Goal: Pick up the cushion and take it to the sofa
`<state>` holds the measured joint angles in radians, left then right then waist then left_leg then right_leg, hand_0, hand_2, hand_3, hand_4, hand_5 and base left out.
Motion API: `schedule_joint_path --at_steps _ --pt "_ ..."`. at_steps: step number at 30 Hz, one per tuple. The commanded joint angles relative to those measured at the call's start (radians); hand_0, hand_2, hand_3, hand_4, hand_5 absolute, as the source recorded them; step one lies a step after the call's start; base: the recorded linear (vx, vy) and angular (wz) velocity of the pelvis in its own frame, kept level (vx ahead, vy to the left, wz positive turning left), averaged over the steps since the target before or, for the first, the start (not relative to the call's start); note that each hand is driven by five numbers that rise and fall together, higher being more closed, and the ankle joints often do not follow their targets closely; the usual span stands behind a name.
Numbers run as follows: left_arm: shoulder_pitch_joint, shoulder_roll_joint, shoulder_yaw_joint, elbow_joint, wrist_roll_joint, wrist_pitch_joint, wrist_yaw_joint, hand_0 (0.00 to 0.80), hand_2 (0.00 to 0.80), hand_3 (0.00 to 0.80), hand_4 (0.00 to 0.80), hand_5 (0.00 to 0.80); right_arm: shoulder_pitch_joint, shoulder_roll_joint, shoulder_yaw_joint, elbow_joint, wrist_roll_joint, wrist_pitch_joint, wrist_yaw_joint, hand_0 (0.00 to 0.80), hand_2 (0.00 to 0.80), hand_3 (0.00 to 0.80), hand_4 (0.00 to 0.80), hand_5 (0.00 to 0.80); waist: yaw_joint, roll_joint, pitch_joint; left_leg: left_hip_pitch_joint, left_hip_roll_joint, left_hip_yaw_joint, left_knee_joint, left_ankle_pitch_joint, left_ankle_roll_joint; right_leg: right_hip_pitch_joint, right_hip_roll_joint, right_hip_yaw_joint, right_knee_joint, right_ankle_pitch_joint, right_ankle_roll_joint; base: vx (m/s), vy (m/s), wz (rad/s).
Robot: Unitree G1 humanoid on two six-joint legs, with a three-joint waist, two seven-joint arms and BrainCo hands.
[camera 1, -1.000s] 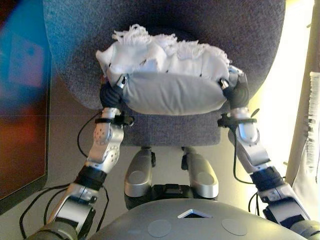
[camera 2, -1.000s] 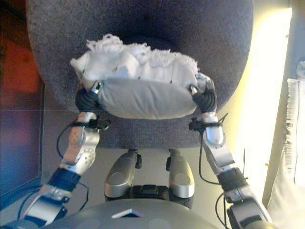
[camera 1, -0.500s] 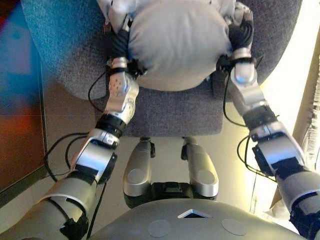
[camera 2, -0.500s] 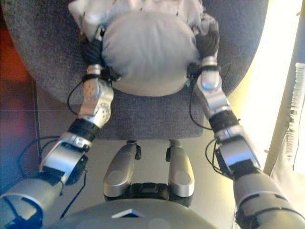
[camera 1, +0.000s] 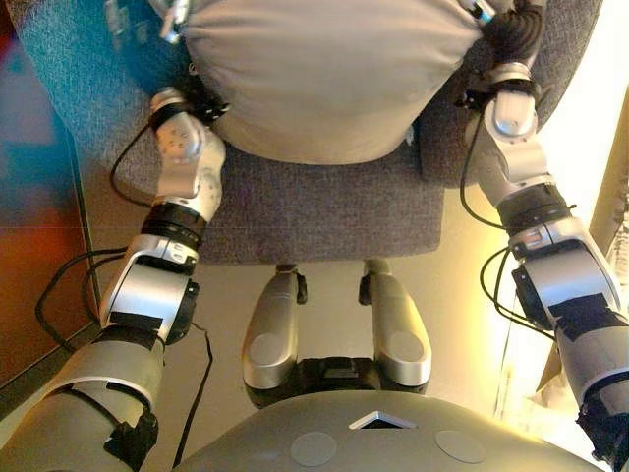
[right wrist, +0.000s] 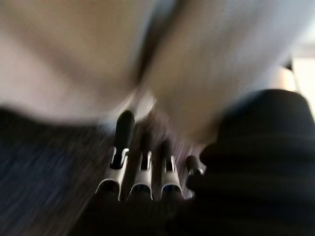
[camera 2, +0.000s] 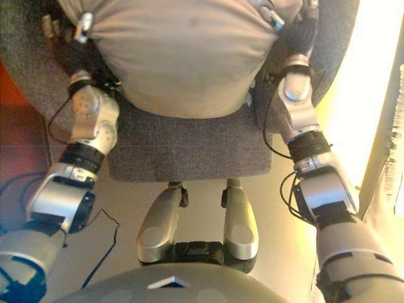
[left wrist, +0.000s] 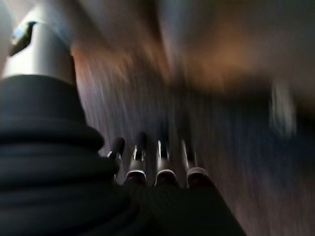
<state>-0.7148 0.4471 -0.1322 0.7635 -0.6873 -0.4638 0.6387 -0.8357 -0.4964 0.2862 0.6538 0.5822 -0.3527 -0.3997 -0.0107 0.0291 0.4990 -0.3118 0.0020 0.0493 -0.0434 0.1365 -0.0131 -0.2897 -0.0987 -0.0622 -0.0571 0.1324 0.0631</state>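
A light grey cushion [camera 1: 324,79] fills the top of the eye views, set down on the grey armchair's seat [camera 1: 324,216]. My left hand [camera 1: 197,88] is spread open at its left side and my right hand [camera 1: 511,34] at its right side, letting it go. In the left wrist view my left hand's fingers [left wrist: 165,172] lie straight over blurred grey fabric. In the right wrist view my right hand's fingers [right wrist: 123,147] lie straight beside the pale cushion [right wrist: 74,59].
The grey armchair's back and sides [camera 2: 25,69] curve round behind the cushion. A dark red and blue panel [camera 1: 34,197] stands on the left. A pale fringed cloth [camera 2: 394,126] hangs at the right edge, beside a brightly lit strip of floor.
Both arms have lowered the cushion onto the seat. The white fringed throw seen behind it earlier is out of view.
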Motion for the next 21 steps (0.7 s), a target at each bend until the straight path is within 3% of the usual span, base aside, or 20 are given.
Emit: schedule_joint_path --at_steps 1,5,10,21 --pt "0.089 0.092 0.159 0.108 -0.08 -0.021 0.082 0.0 0.0 0.0 0.0 0.0 0.064 -0.156 -0.137 0.017 0.05 -0.051 -0.067 0.0 0.0 0.0 0.0 0.0 0.003 0.01 0.021 -0.032 -0.018 -0.026 0.087 -0.075 -0.06 -0.072 -0.099 -0.024 0.107 -0.034 0.054 -0.016 0.041 0.0" --pt "0.164 0.146 0.272 0.16 -0.141 0.01 0.214 0.0 0.0 0.0 0.0 0.0 0.11 -0.208 -0.207 -0.033 0.034 -0.059 -0.105 0.0 0.0 0.0 0.0 0.0 0.005 0.013 0.005 -0.001 -0.021 -0.025 0.081 -0.082 -0.06 -0.043 -0.102 -0.033 0.103 -0.045 0.05 -0.007 0.034 -0.01" --pt "0.275 0.172 0.375 0.216 -0.186 0.049 0.291 0.0 0.0 0.0 0.0 0.0 0.186 -0.237 -0.29 -0.115 0.033 -0.069 -0.142 0.0 0.0 0.0 0.0 0.0 0.007 -0.002 -0.047 0.038 -0.017 -0.023 0.075 -0.095 -0.058 -0.003 -0.103 -0.042 0.094 -0.056 0.05 0.031 -0.006 -0.1" --pt "0.569 0.042 0.413 0.181 -0.104 0.14 0.333 0.0 0.0 0.0 0.0 0.0 0.473 -0.2 -0.563 -0.313 0.113 -0.139 -0.099 0.0 0.0 0.0 0.0 0.0 0.008 -0.035 -0.2 0.168 0.001 -0.024 0.021 -0.123 -0.053 0.136 -0.087 -0.048 0.031 -0.072 0.059 0.091 -0.028 0.04"
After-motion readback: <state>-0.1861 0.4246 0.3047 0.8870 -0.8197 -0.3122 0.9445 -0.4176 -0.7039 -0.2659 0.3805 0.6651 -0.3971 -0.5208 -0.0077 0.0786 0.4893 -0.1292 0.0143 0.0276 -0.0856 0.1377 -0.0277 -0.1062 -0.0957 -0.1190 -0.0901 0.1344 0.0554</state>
